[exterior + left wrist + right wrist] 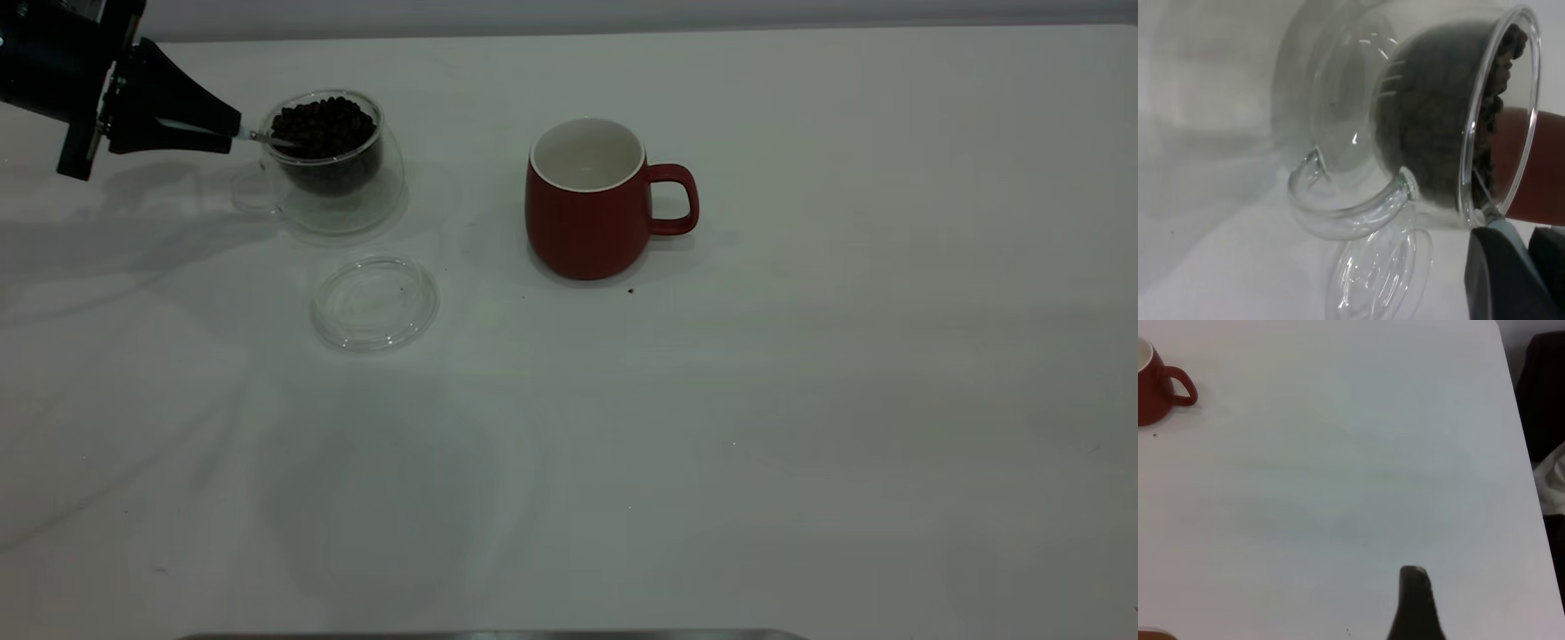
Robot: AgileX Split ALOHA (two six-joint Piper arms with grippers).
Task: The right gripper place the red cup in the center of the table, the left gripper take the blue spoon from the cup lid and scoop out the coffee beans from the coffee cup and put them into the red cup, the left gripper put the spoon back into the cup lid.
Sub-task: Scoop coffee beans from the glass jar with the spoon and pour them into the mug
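From outside, my left gripper [233, 133] pinches the blue spoon [265, 138], handle hidden, bowl on the coffee beans [322, 126] in the coffee cup [331, 164]. Cup lid [374, 302] lies nearby; red cup [589, 199] stands mid-table. Left wrist: beans blur behind glass. Right wrist: one fingertip [1414, 603] shows; its opening I cannot tell.

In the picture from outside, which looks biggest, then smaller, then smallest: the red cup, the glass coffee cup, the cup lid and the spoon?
1. The red cup and the coffee cup look about the same, so I won't rank them.
2. The cup lid, flatter.
3. The blue spoon; only a sliver shows beyond the left gripper.
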